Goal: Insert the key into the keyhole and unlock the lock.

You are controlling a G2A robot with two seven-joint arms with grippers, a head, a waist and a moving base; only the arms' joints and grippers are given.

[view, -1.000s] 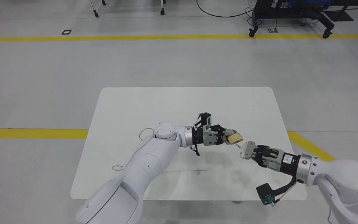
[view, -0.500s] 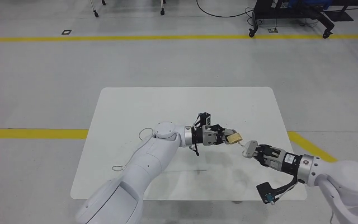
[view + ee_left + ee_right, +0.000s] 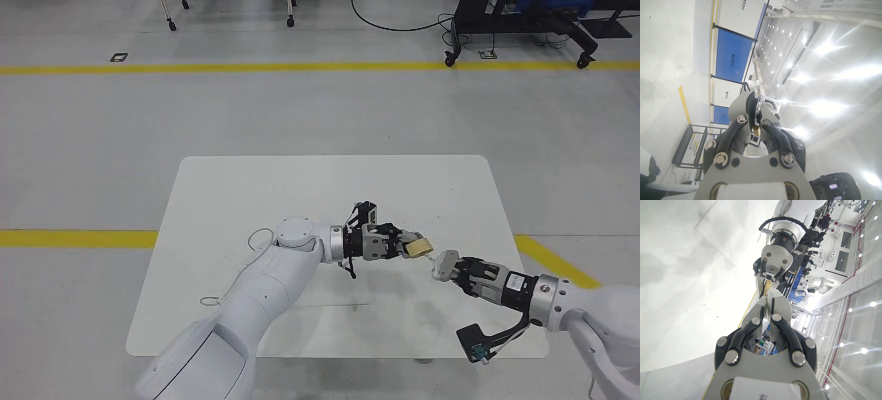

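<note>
Mid-frame, over the white counter (image 3: 250, 190), the left gripper's (image 3: 407, 246) jaws clamp a brass lock (image 3: 421, 245). The right gripper's (image 3: 443, 266) jaws pinch a key (image 3: 766, 301), mostly hidden.

Plain white counter (image 3: 250, 190) on a pale grey floor (image 3: 90, 130). One yellow floor line (image 3: 250, 68) runs well behind it, and another (image 3: 70, 238) pokes out at its side. Far back there's a black wheeled cart (image 3: 520, 30) and a loose black cable (image 3: 395, 24). Blue wall panels (image 3: 730, 56) too.
</note>
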